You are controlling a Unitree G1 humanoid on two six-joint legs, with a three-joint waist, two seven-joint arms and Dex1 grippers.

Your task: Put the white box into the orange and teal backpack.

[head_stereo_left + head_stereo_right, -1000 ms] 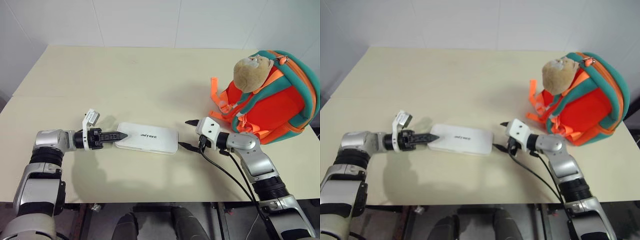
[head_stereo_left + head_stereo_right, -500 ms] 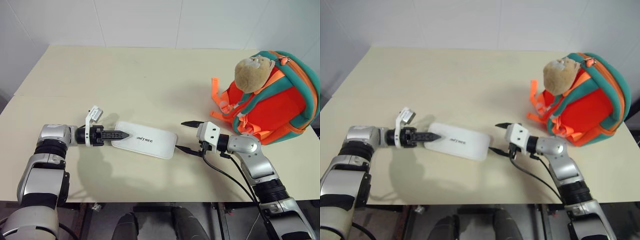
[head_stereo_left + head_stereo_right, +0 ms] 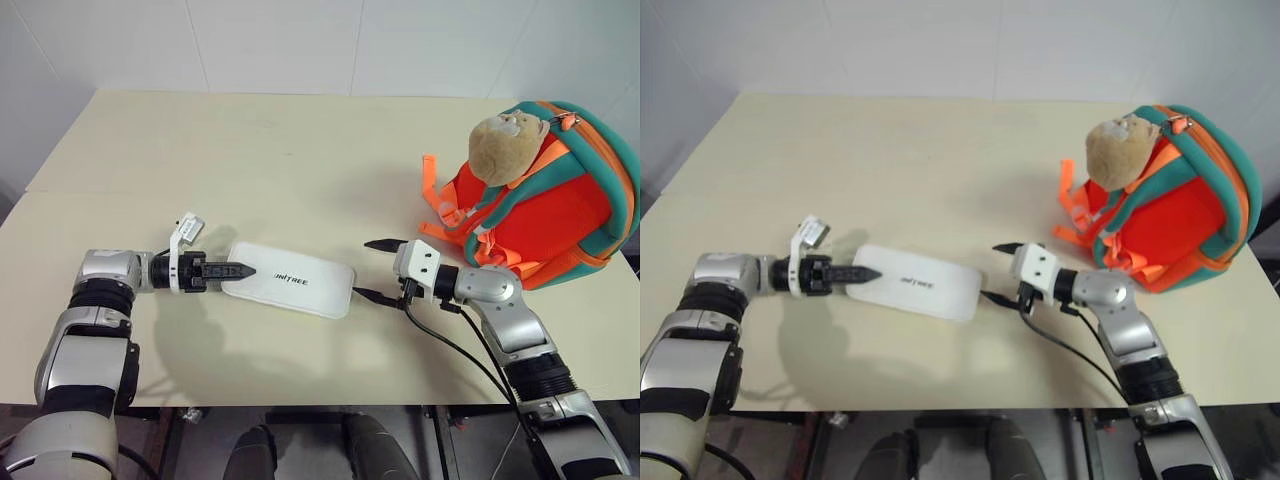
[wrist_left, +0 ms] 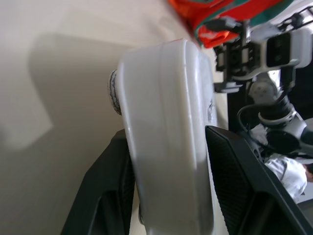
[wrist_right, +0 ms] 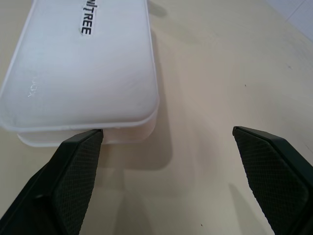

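Currently the white box (image 3: 289, 281) is between the two grippers, its left end held up off the table. The left gripper (image 3: 236, 270) is closed on the box's near end, both black pads being pressed against the case's edges in the left wrist view. The right gripper (image 3: 378, 269) is spread wide just beyond the box's far end, one finger nearly touching a corner, nothing held. For a sound lift, the right jaws are best advanced over that end before closing, so the long case is carried level by both ends. The orange and teal backpack (image 3: 545, 195) stands behind the right gripper, well apart from the box; whether its zip is open cannot be told, and no contents are visible.
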